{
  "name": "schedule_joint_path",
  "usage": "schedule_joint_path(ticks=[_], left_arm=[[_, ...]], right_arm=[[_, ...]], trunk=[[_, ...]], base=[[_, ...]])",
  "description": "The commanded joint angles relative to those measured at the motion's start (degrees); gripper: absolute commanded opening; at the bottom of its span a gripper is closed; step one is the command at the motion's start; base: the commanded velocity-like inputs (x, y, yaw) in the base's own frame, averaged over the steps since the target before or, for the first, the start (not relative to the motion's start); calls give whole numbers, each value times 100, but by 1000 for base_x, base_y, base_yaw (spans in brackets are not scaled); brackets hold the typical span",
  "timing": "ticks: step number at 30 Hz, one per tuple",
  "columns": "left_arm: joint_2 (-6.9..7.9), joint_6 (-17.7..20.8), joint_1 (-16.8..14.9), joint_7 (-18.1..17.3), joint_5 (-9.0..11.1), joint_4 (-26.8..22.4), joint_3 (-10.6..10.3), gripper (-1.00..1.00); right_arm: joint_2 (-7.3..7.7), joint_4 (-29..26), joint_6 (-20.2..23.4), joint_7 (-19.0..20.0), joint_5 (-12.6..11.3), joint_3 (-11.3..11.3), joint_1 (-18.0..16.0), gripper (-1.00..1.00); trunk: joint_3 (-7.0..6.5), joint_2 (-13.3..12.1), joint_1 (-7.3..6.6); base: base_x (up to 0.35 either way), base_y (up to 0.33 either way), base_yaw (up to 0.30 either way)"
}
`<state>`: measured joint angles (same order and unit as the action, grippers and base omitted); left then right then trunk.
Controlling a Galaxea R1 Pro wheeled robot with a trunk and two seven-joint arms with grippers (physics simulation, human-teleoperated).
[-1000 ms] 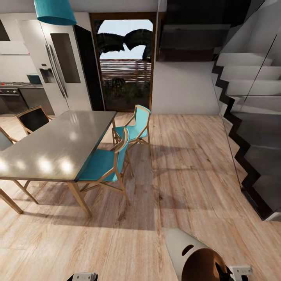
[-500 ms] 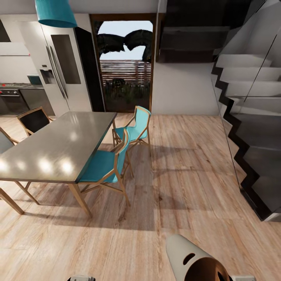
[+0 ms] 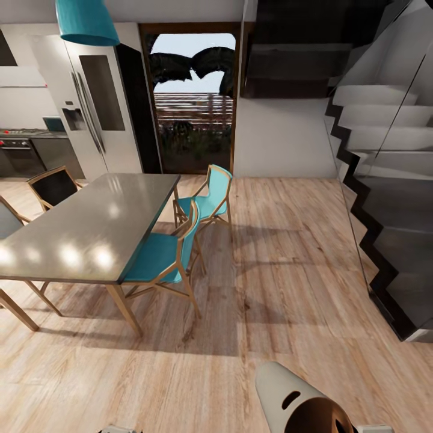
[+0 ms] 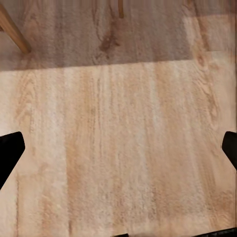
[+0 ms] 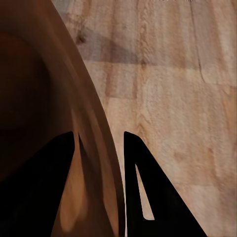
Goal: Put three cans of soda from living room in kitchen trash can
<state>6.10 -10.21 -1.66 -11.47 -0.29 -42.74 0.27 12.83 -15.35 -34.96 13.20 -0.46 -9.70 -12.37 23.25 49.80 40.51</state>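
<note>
Open dining area, light wood floor [image 3: 288, 270] running to a glazed door [image 3: 192, 102] at the back; grey-topped table [image 3: 90, 222] at left with two teal chairs [image 3: 162, 252] on its right side and dark-backed chairs beyond. Fridge [image 3: 96, 96] and a stove [image 3: 18, 147] sit in the far left corner, a dark staircase [image 3: 385, 180] climbs on the right, a teal lamp shade [image 3: 84, 21] hangs overhead.

The tash can [image 3: 300, 400] rides low at the near edge of the head view, right of centre, carried off the floor and tipped so its mouth faces back toward the robot. Judgement: it is being held in place while the base stands still; no soda cans visible here.

Right gripper [image 5: 101, 163]: wrist view shows the bin wall [image 5: 94, 128] running between the two dark fingers, one inside the brown bowl, one outside over the floor. Clamped on the rim, a pinch on the wall that explains the tilt.

Left gripper [image 4: 118, 153]: fingertips at opposite margins of the wrist view, spread wide, nothing between them but floorboards. Idle.

Bin appearance: pale grey tapered outside, oval slot handle [image 3: 290, 400] cut near the rim, glossy brown interior [image 3: 319, 418], smooth thin wall. Inside looks empty as far as visible
</note>
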Motion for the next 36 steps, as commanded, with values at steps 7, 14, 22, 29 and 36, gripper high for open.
schedule_joint_path(ticks=[7, 14, 22, 29, 36], left_arm=[[96, -158, -1, -253, 16, 426, 0, 100], [154, -189, -1, -504, -3, 547, -6, 100], [155, -174, -1, -551, -21, 577, -6, 100], [149, -167, -1, -549, -28, 581, -1, 100], [136, -169, -1, -523, -31, 695, -13, 100]], right_arm=[[0, -9, -8, 31, -13, -23, -2, -100], [-10, -13, -10, 33, -21, -23, -2, -100], [-40, -19, 1, -5, -53, -48, -2, -100], [-53, -20, 12, -59, -65, -55, -2, -100], [-59, -16, 15, -70, -66, -51, -2, -100]], trunk=[[-127, -282, -155], [-253, -563, -308], [-396, -884, -484], [-522, -1164, -638], [-648, -1445, -792]], base=[[0, 0, 0], [0, 0, 0], [0, 0, 0], [0, 0, 0], [0, 0, 0]])
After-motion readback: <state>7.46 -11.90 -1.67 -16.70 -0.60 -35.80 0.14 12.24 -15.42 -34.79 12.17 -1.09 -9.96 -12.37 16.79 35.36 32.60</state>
